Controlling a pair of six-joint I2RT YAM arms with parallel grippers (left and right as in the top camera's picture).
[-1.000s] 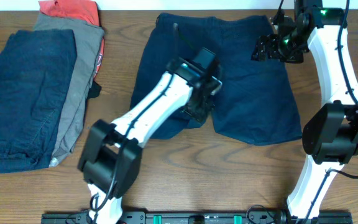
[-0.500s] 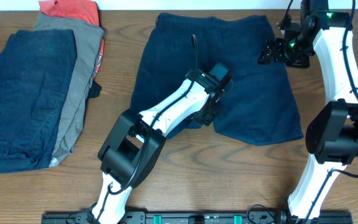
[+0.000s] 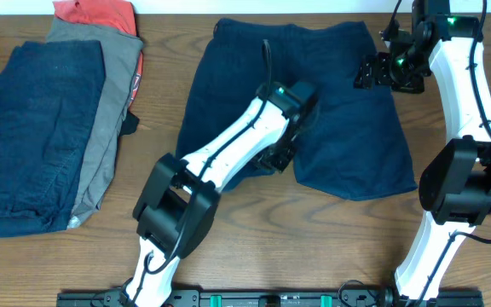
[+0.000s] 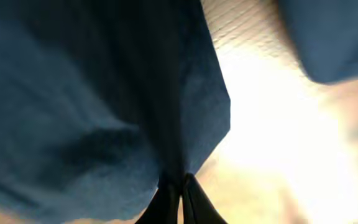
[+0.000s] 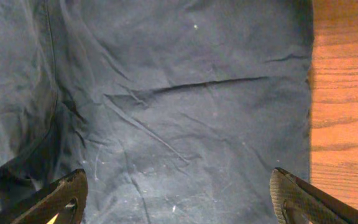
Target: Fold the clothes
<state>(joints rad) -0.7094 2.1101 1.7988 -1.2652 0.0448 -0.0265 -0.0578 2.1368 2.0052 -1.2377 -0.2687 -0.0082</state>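
Dark navy shorts [image 3: 348, 128] lie spread flat at the table's middle back, waistband at the far edge. My left gripper [image 3: 281, 158] is down at the crotch, near the inner hem of the left leg. Seen from the left wrist, its black fingers [image 4: 182, 180] are pressed together, shut on a pinched fold of the navy fabric [image 4: 73, 112]. My right gripper [image 3: 366, 72] hovers over the shorts' upper right part. From the right wrist it stands wide open [image 5: 179, 193] above wrinkled navy cloth [image 5: 185, 112], holding nothing.
A stack of folded clothes lies at the left: a navy piece [image 3: 37, 136], a grey one [image 3: 105, 111] and a red one [image 3: 96, 13]. Bare wood table [image 5: 347, 93] shows right of the shorts and along the front [image 3: 314, 247].
My left gripper moved a little toward the front over the crotch and shut on the shorts' fabric. The right gripper shifted slightly right early on, then stayed open and still.
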